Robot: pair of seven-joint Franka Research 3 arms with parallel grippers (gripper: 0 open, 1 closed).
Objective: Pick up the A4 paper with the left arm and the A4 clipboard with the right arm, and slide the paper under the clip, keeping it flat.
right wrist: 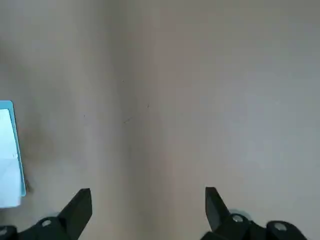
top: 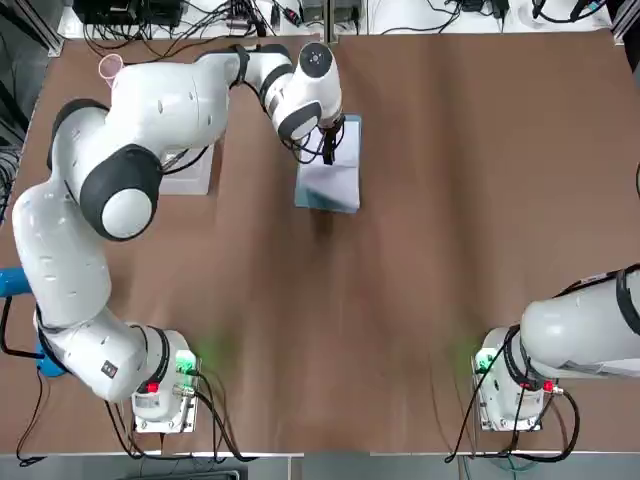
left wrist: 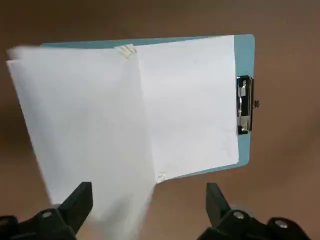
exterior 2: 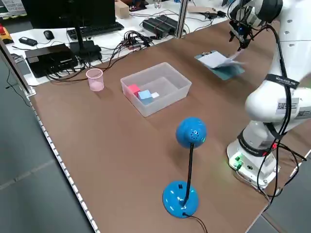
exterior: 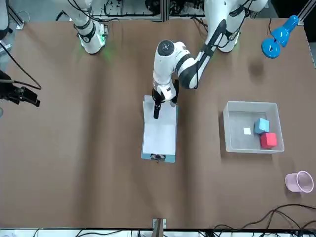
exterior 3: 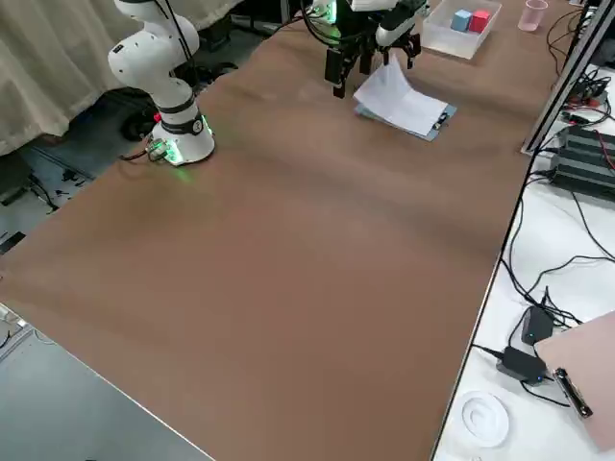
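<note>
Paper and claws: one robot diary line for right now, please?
left claw: open, over clipboard | paper: on clipboard, near end lifted | right claw: open, empty

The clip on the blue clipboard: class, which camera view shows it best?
The left wrist view: the metal clip appears large and unobstructed there. The front view shows it small; both side views show it at a slant. The top view and right wrist view do not show it.

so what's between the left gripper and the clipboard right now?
The paper: its bent-up part shows between the open left gripper and the clipboard in the left wrist view.
</note>
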